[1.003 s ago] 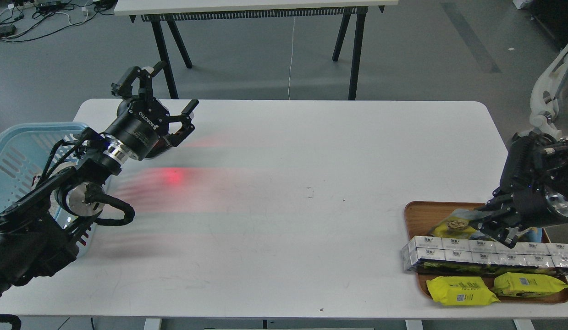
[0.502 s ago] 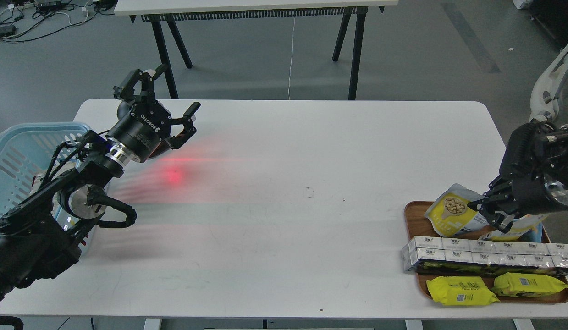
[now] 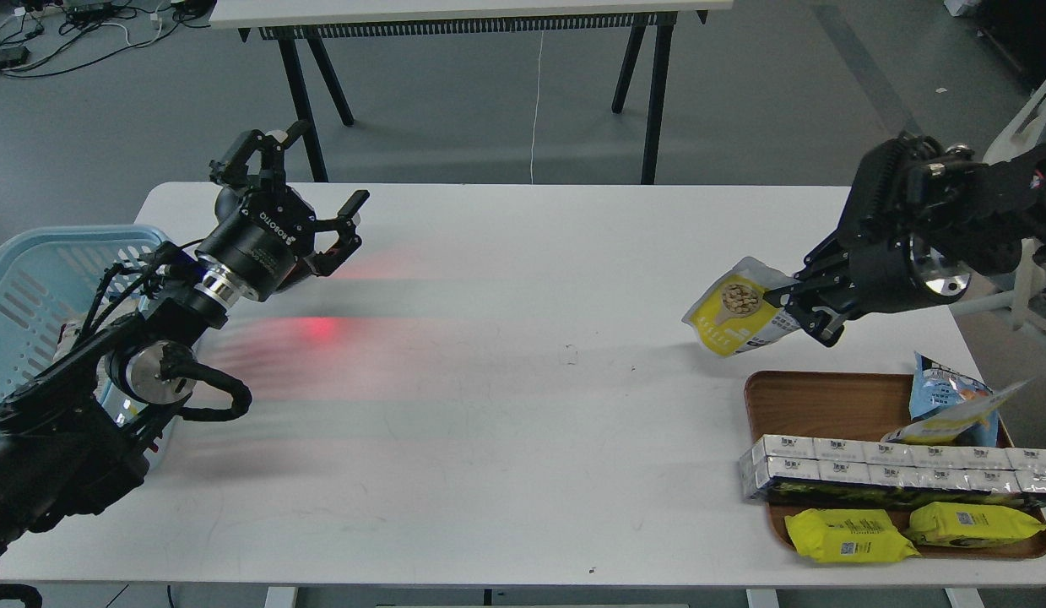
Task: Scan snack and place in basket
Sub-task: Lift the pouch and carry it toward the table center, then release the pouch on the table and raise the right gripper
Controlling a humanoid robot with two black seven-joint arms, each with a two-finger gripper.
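Note:
The snack (image 3: 736,309), a small pouch with a white-grey top, a yellow lower part and a round picture of nuts, hangs tilted above the table's right side. My right gripper (image 3: 798,313) is shut on its right edge and holds it above and to the left of the wooden tray. The light blue basket (image 3: 29,283) stands at the table's left edge, partly hidden by my left arm. My left gripper (image 3: 330,165) is beside the basket with its fingers wide open, holding nothing. A red light spot (image 3: 320,328) falls on the table.
A brown wooden tray (image 3: 826,401) at the front right holds a blue-and-yellow bag (image 3: 945,405), a row of white boxes (image 3: 894,473) and two flat yellow packs (image 3: 848,536). A second table (image 3: 472,13) stands behind on the grey floor.
My right gripper has lifted the snack out of the tray, up and to the left, over the table. The left arm has barely moved; the red spot has shifted slightly.

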